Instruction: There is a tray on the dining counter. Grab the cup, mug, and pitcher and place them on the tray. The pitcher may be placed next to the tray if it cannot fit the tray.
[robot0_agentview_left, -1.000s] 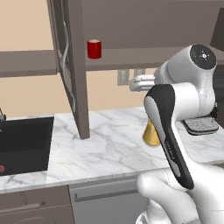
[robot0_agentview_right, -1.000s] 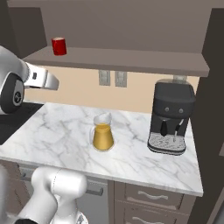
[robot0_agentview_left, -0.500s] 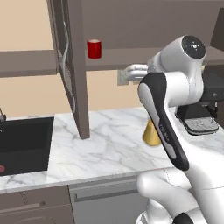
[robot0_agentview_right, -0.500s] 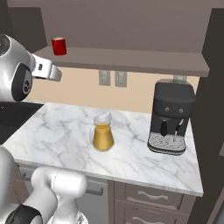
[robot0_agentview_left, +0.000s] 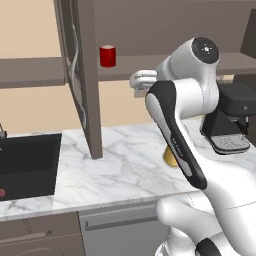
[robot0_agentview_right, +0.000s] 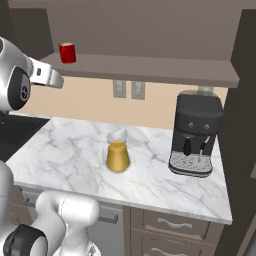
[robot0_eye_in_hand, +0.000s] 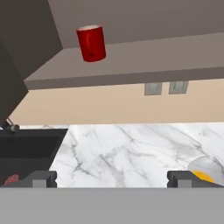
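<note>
Kitchen wall shelf (robot0_eye_in_hand: 144, 59) carries the mug (robot0_eye_in_hand: 91, 43), up and left of the wide, empty jaws. Rigid, light, probably slick; pinch across its round body. Pitcher (robot0_agentview_right: 118, 153) sits below-right on the surface (robot0_agentview_right: 75, 150).

**Count of things in view**

One red mug (robot0_agentview_right: 67, 52) at upper left, one amber pitcher (robot0_agentview_right: 117, 155) at centre, one black coffee machine (robot0_agentview_right: 195, 134) at right, two wall outlets (robot0_agentview_right: 128, 89), one black sink (robot0_agentview_left: 27, 165), possibly holding one small red item.
</note>
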